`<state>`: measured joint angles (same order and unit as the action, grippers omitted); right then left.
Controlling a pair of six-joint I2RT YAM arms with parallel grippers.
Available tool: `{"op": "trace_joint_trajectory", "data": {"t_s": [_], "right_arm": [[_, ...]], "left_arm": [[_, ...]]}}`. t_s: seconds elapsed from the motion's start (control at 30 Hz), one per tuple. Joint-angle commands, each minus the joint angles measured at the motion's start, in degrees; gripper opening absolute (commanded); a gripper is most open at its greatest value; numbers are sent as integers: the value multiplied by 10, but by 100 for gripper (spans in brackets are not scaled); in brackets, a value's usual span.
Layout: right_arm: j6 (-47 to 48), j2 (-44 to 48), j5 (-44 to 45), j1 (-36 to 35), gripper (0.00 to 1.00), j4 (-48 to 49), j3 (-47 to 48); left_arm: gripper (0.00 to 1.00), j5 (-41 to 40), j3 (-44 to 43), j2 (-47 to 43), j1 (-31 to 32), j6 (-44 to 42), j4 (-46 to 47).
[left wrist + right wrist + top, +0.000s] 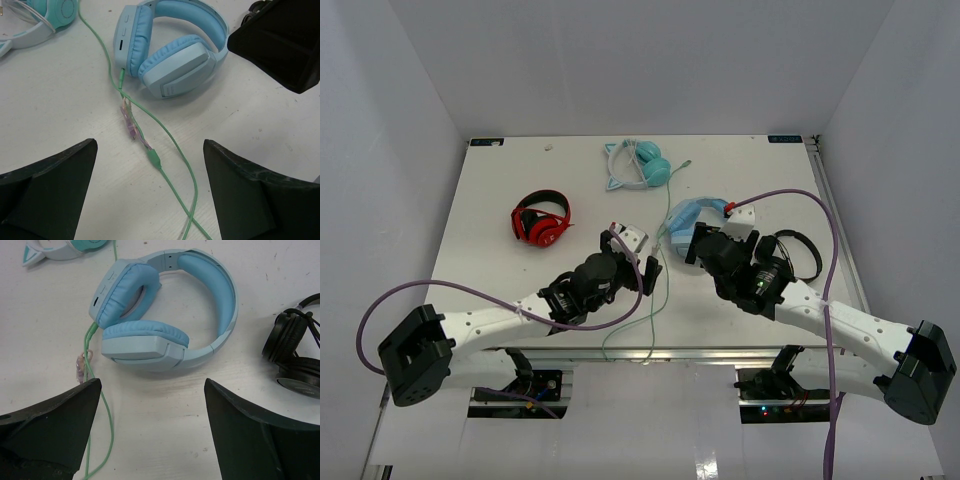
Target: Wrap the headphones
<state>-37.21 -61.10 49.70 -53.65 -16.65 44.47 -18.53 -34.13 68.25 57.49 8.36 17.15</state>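
The light-blue headphones (692,214) lie flat on the table right of centre, cups folded toward each other (170,50) (165,310). Their thin green cable (656,290) leaves the left cup and trails loosely to the table's near edge, with a small purplish tie (131,127) on it. My left gripper (638,262) hovers open over the cable (172,145), which runs between its fingers untouched (150,150). Just near of the headphones, my right gripper (692,245) is open and holds nothing (152,385). The cable (95,385) passes by its left finger.
A red-and-black pair (541,218) lies at the left. A teal cat-ear pair (638,165) sits at the back centre. A black pair (798,252) (295,350) rests to the right of the blue headphones, beside my right arm.
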Motion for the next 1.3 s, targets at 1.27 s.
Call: {"op": "trace_joint_trajectory", "data": {"t_s": [1.27], "right_arm": [[-228, -49, -396, 332, 83, 413, -260]], "left_arm": [[98, -114, 2, -47, 0, 12, -8]]}}
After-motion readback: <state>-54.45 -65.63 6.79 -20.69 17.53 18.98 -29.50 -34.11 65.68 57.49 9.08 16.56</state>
